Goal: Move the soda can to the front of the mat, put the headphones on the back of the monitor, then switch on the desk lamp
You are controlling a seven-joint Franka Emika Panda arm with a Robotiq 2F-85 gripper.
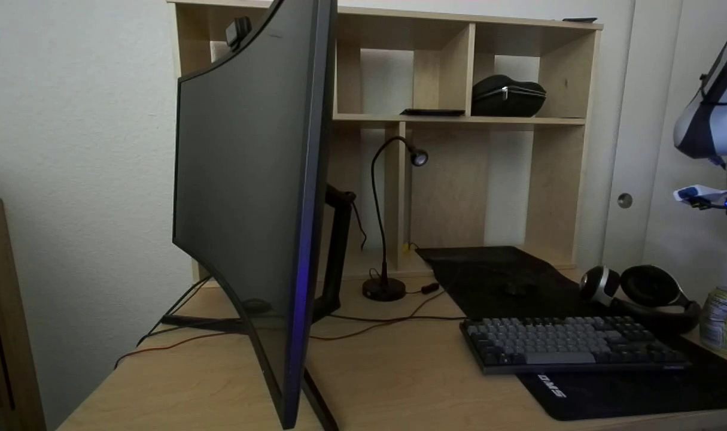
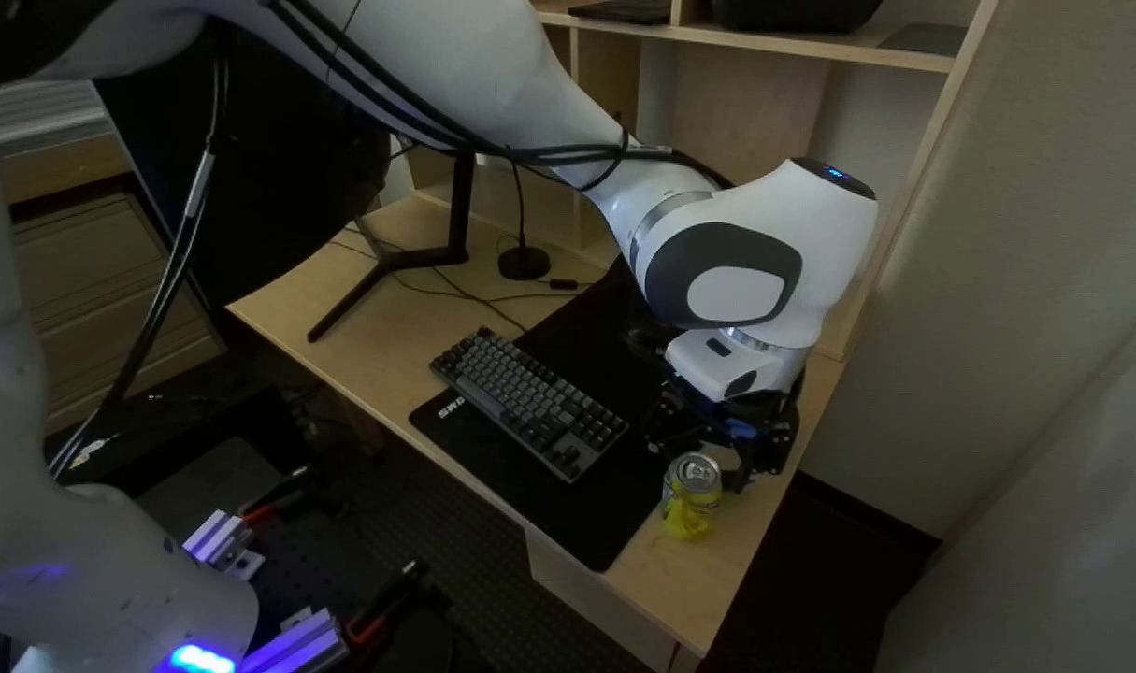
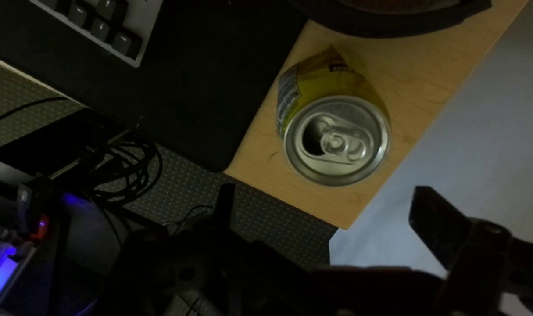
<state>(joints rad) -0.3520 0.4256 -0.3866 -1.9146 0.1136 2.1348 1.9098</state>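
Observation:
The soda can (image 1: 724, 320) stands upright on bare wood beside the black mat (image 1: 626, 392), near the desk corner. It also shows in an exterior view (image 2: 692, 495) and the wrist view (image 3: 336, 140). My gripper (image 3: 324, 191) is open and empty; its fingers are spread wider than the can, which is ahead of them, not touched. In an exterior view the gripper (image 2: 703, 456) is just behind the can. The headphones (image 1: 650, 287) lie at the mat's edge by the can; their band (image 3: 393, 22) shows in the wrist view. The monitor (image 1: 243, 167) stands left of the unlit desk lamp (image 1: 384, 290).
A keyboard (image 1: 572, 344) lies on the mat. Cables (image 1: 387, 320) run across the desk behind the monitor. A wooden shelf (image 1: 459, 120) with a black case (image 1: 508, 97) rises at the back. The desk edge is close to the can.

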